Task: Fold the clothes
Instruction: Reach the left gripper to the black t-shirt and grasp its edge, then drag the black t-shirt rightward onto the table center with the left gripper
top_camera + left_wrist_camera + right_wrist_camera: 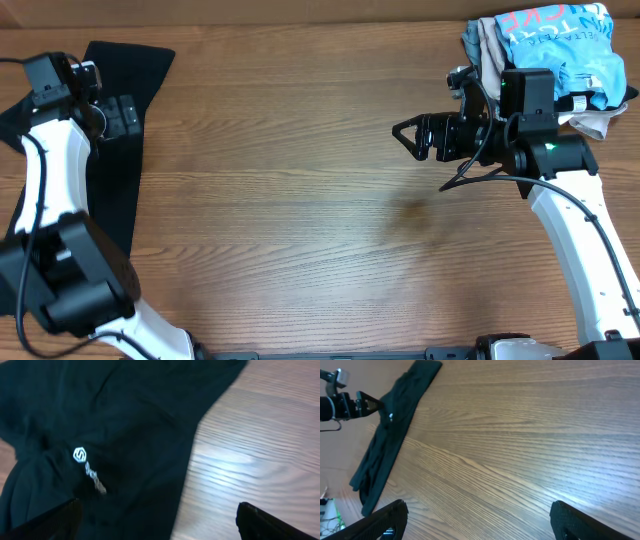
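Shirt: black T-shirt (115,180) is lying bunched lengthwise along the desk's (300,220) left edge, white logo (79,454) facing up.
Left tool (118,115): is hovering over the shirt, jaws wide, holding nothing.
Right tool (405,132): is hanging above bare desk, well apart, jaws wide, empty.
Handling: probably light, limp, sagging once lifted; pinching 2 hem or shoulder corners looks best.

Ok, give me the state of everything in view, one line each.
black T-shirt: bunched in a long strip on the left side, logo showing, not gripped.
left tool: open, over the T-shirt, empty.
right tool: open, over bare table, empty.
light blue shirt: crumpled in a pile at the far right.
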`<action>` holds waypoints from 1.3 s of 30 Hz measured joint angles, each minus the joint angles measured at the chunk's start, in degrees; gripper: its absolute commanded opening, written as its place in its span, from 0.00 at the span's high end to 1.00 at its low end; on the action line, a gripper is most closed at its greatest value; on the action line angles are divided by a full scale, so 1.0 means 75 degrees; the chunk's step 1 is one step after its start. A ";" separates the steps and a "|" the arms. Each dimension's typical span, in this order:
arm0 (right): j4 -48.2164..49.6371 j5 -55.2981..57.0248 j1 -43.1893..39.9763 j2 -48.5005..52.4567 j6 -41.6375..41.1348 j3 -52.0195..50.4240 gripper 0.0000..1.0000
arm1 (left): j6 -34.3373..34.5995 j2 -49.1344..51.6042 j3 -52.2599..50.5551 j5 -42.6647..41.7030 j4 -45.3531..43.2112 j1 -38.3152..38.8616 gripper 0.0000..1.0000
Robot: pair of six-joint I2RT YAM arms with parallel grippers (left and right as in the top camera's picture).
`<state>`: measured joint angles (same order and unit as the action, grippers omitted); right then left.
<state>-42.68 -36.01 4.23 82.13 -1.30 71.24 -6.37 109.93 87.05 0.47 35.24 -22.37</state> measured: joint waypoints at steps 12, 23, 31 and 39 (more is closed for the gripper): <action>-0.0265 0.0388 0.0000 0.0000 0.0000 0.0000 0.10 | -0.0093 0.1122 0.0000 0.0271 -0.0734 -0.0804 0.10; -0.0533 0.0434 0.0000 0.0000 -0.0003 0.0000 0.16 | 0.0029 0.1769 0.0000 0.0219 -0.0866 -0.1163 0.58; -0.0478 0.0434 0.0000 0.0000 0.0000 0.0000 0.18 | 0.0227 0.1786 0.0213 -0.0050 -0.0495 -0.1099 0.96; -0.0306 0.0437 0.0000 0.0000 0.0000 0.0000 0.25 | 0.0437 0.1784 0.2177 -0.0527 0.1827 -0.0726 0.96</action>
<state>-44.97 -32.73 4.23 82.13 -1.30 71.24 -3.09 123.31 103.37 -3.49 48.95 -27.81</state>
